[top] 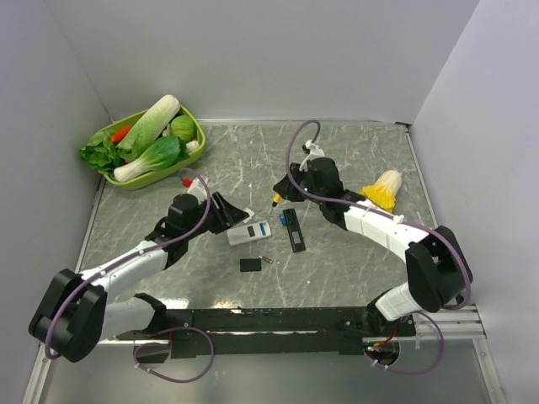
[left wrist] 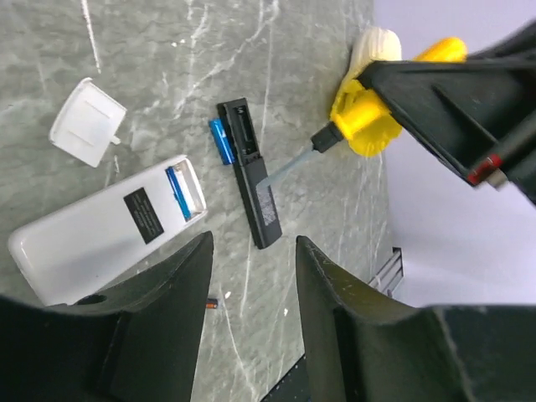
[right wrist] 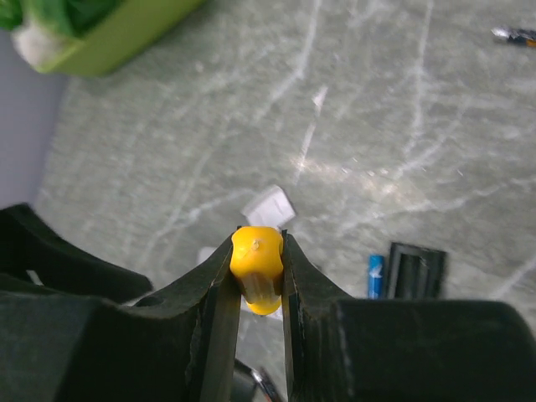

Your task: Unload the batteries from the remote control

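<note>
1. Left gripper (left wrist: 253,268) with fingers apart and nothing between them, hanging close by the white remote (left wrist: 100,239).
2. Right gripper (right wrist: 257,244) squeezed tight on a yellow tool (right wrist: 256,280), with the thin clear tip of the tool up in the air.
3. Done so far, by the look of it: both back covers off. White cover (left wrist: 86,122) flat on the table (top: 354,257) just past the white remote; black cover (top: 249,264) nearer the arms.
4. Also done, most likely: a loose blue battery (left wrist: 222,140) out of the black remote, lying right against its side. The open slot of that remote is bare.
5. One more small battery (right wrist: 512,34) loose on the table, just beside the black cover.
6. Left to do: a second blue battery (left wrist: 177,191) sitting inside the open slot of the white remote. Needs to come out.
7. More than half done, then, as a best guess.
8. Seen from the left gripper: second blue battery very near, just past one fingertip, not touching it and not between the fingers.
9. Seen from the right gripper: loose blue battery near the tool tip and on the near side of the black remote, well clear of the fingers.
10. Easiest to reach from the left gripper, by the look of it, with a small move forward.
</note>
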Controlling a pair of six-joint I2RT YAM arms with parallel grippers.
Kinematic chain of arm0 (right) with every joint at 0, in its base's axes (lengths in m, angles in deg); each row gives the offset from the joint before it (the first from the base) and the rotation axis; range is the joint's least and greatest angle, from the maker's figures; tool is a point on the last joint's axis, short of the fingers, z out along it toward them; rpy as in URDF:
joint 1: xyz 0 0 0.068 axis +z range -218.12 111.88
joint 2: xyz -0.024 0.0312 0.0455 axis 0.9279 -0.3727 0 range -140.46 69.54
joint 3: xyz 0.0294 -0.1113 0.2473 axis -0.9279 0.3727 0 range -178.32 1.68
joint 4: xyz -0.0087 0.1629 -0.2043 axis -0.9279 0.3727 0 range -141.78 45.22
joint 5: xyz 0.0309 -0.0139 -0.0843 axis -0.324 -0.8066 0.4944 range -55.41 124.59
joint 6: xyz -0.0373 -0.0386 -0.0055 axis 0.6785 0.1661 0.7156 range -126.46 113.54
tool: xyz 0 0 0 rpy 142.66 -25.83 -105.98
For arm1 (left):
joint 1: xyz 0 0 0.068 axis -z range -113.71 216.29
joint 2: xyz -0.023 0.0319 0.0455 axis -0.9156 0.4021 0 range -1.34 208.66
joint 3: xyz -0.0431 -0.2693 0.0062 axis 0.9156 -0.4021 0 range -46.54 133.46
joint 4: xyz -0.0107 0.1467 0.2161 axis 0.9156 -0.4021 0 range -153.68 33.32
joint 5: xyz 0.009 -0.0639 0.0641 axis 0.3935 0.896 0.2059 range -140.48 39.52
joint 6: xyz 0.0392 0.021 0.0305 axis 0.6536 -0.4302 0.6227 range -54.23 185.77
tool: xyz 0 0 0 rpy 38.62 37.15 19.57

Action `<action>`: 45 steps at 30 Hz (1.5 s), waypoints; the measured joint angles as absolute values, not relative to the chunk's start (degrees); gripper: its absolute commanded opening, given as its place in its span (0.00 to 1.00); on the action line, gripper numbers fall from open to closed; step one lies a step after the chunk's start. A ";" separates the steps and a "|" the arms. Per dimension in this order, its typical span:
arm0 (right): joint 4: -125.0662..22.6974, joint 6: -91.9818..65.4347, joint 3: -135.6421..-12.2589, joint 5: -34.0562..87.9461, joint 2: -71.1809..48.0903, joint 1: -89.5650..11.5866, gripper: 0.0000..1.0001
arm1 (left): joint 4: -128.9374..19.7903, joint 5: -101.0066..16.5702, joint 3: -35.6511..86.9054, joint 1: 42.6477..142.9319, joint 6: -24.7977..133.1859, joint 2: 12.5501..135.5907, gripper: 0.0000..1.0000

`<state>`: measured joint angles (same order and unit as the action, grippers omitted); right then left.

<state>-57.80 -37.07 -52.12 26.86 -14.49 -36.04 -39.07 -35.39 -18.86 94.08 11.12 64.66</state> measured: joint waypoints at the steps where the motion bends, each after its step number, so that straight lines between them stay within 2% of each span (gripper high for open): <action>1: -61.08 -37.86 -50.35 26.38 -13.93 -36.19 0.00 | -38.94 -35.58 -18.55 94.32 11.08 65.27 0.49; 9: -89.95 -36.61 -34.19 16.28 -15.19 -36.54 0.00 | -46.46 -40.61 -17.22 93.86 9.83 72.46 0.49; 20: -119.22 -29.42 -25.82 10.88 -20.77 -37.68 0.00 | -52.05 -42.18 -17.22 89.93 8.87 72.88 0.49; 33: -124.64 -25.07 -23.77 10.18 -23.30 -38.03 0.00 | -54.76 -42.14 -15.56 89.27 9.09 78.52 0.46; 45: -120.88 -25.79 -25.15 11.41 -23.72 -38.05 0.00 | -54.48 -41.31 -13.35 89.23 9.61 81.84 0.47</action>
